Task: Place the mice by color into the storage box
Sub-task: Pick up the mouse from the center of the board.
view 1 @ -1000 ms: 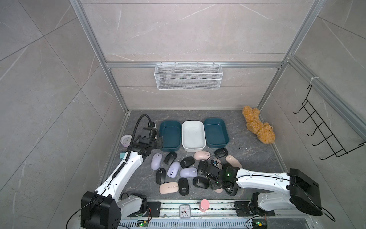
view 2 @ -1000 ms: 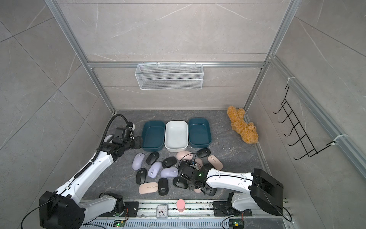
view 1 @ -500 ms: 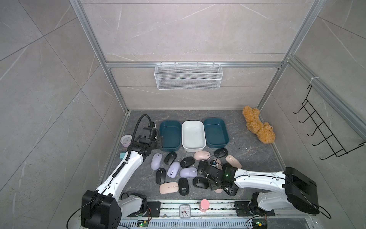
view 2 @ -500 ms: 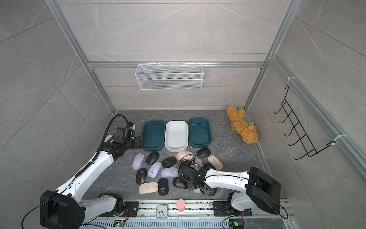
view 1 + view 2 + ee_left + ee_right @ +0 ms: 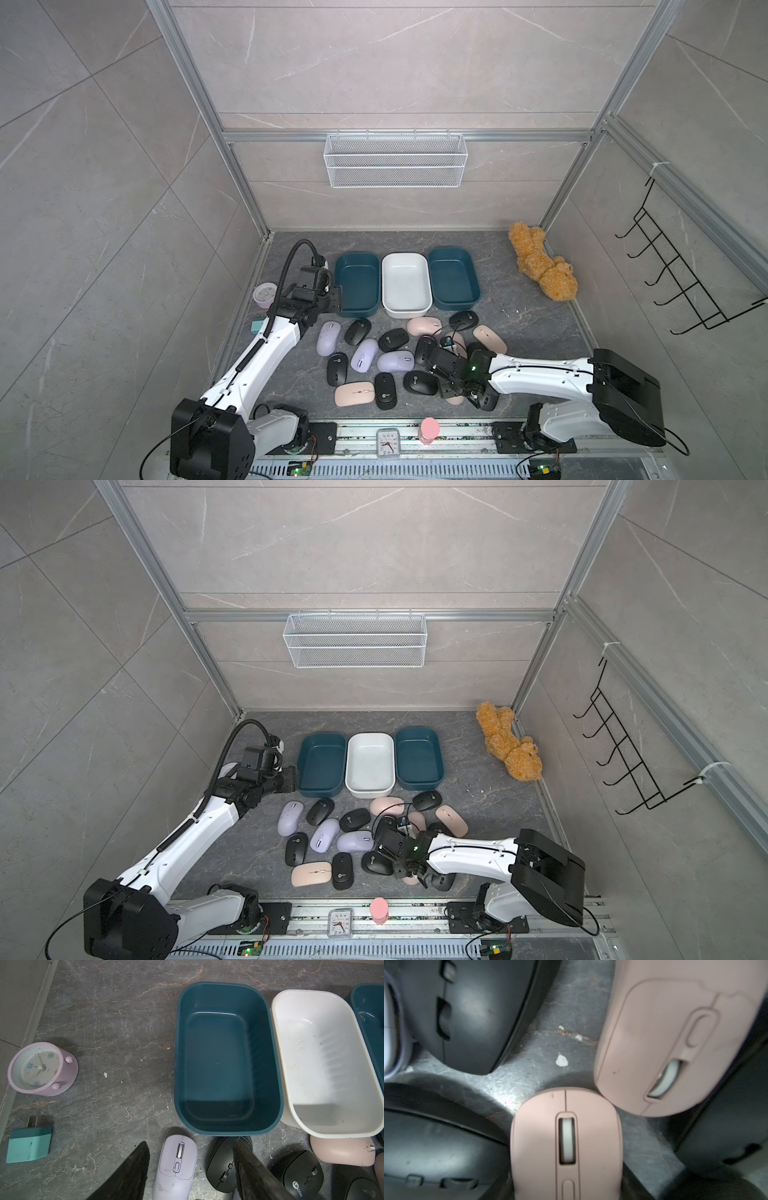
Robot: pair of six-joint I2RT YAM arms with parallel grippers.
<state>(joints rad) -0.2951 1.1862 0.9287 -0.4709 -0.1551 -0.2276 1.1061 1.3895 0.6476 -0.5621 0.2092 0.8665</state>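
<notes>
Amid the mice | right gripper clamped on pink mouse | left gripper parted, empty

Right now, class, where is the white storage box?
In both top views the white box stands between the left teal box and the right teal box, toward the back wall, behind the mice.

Black mice, lilac mice, pale pink mice; teal boxes, white box; grey veined floor

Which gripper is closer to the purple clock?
Left. The left gripper hangs by the teal bin next to the purple clock; the right gripper is across the pile, shut on a pink mouse.
</notes>
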